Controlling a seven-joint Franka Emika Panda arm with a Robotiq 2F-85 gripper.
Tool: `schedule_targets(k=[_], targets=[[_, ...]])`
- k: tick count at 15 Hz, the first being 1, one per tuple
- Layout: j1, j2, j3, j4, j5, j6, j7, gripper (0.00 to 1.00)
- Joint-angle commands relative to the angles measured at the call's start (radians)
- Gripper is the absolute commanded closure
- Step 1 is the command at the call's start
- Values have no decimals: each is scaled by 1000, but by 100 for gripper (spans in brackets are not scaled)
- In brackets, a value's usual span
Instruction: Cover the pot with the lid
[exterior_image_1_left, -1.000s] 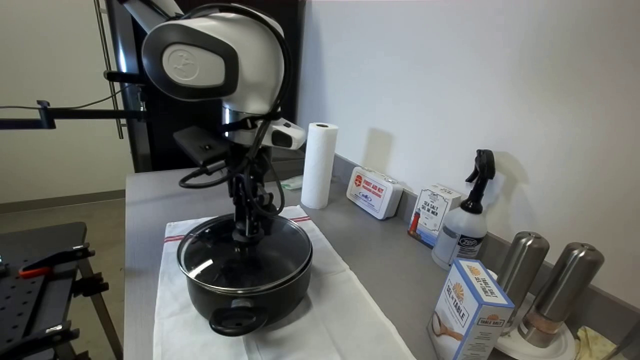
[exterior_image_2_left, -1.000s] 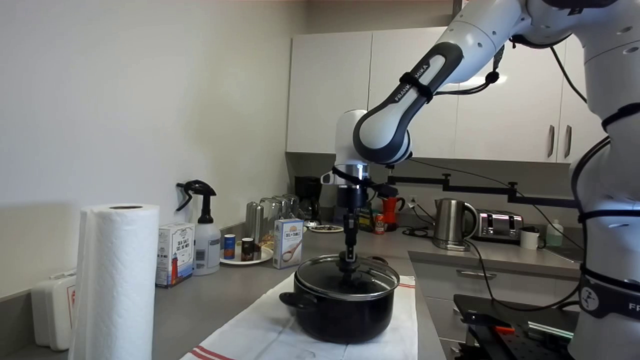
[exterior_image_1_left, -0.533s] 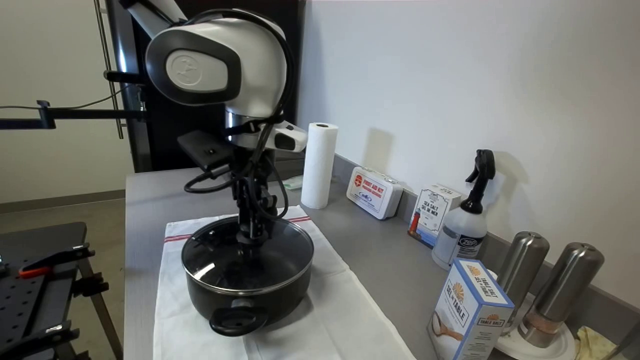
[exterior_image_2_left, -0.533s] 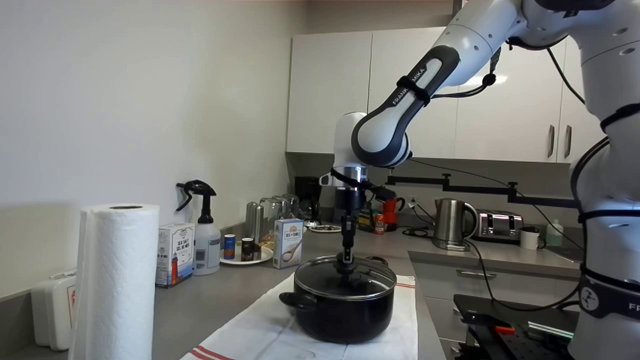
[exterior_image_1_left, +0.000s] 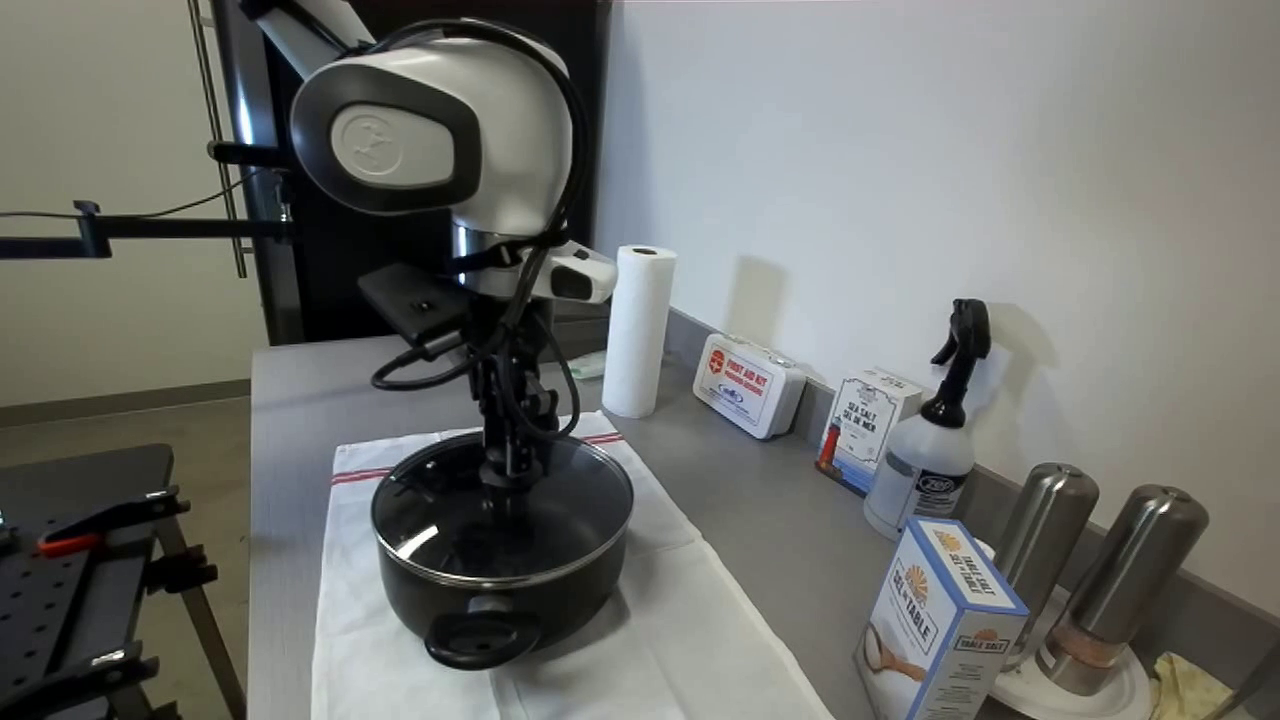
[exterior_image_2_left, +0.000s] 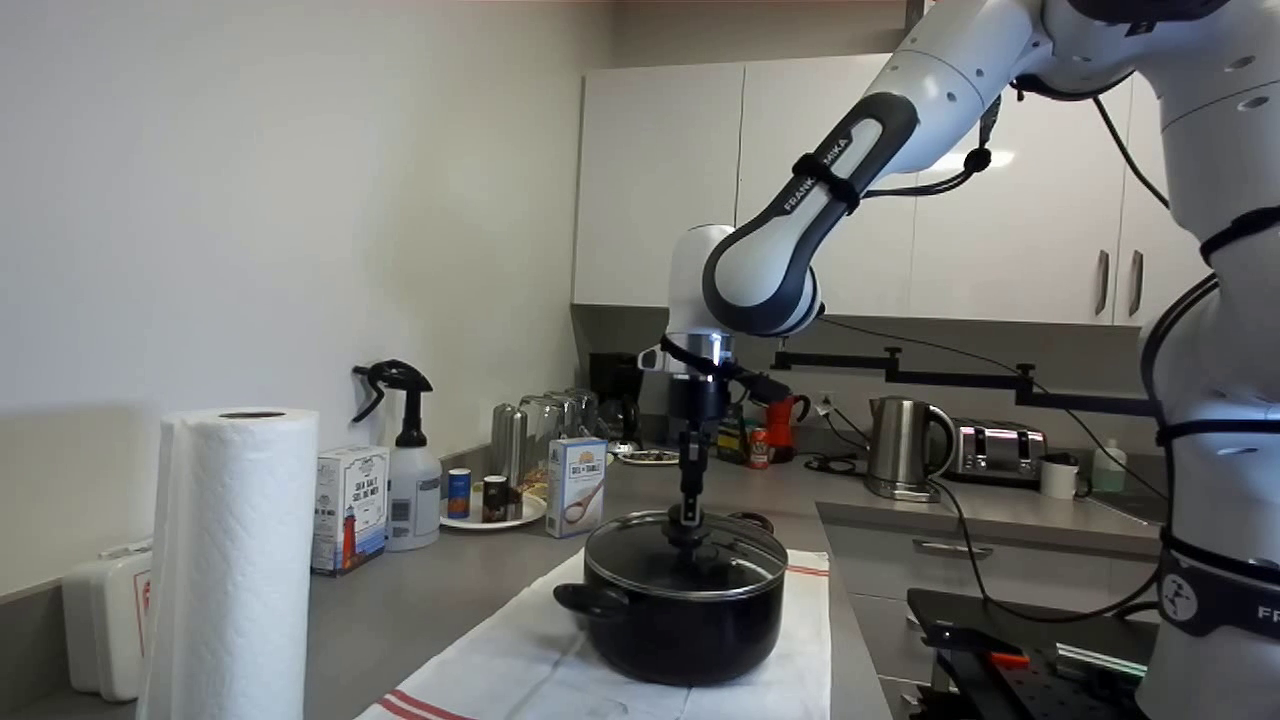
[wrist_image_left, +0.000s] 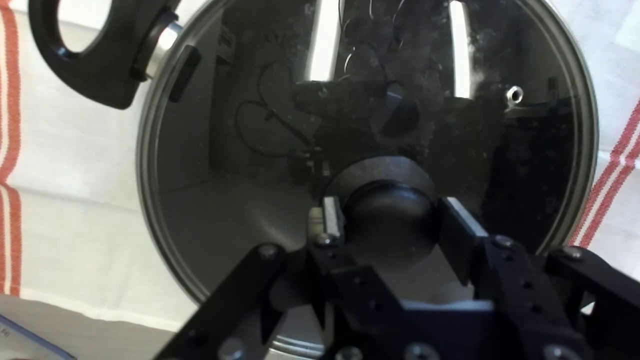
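Two things, the black pot (exterior_image_2_left: 686, 640) and the glass lid (wrist_image_left: 367, 135), sit slightly nearer the wall (exterior_image_1_left: 850, 180) than half a second ago, with my claw (wrist_image_left: 392, 217) and the striped dish towel (exterior_image_1_left: 690, 620) shifted the same way. The lid, no longer jutting past the pot on the side away from the wall, now sits about evenly on the pot's rim. I count one pot with two side handles (exterior_image_2_left: 592, 600) and one lid with one knob (wrist_image_left: 390, 227). On the wall side of my claw stand two salt boxes (exterior_image_1_left: 868, 432), two metal mills (exterior_image_1_left: 1048, 535), one spray bottle (exterior_image_1_left: 922, 462), one first aid kit (exterior_image_1_left: 745, 385) and one paper towel roll (exterior_image_1_left: 640, 335). My claw is drawn in to the knob's width, two pads (wrist_image_left: 334, 220) against its sides, gripping it. The lid lies directly below my claw, and the pot stands right under the lid.
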Motion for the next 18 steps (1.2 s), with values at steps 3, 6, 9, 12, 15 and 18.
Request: schedule_targets(k=[3, 6, 9, 12, 15, 18], targets=[[-16, 1, 33, 2, 112, 29, -45, 75], [-23, -8, 41, -5, 168, 33, -77, 75], [-27, -10, 40, -5, 187, 36, -81, 24], [-19, -38, 39, -22, 172, 56, -64, 5], [-11, -81, 41, -41, 155, 72, -60, 0], [3, -144, 35, -68, 111, 74, -30, 0]])
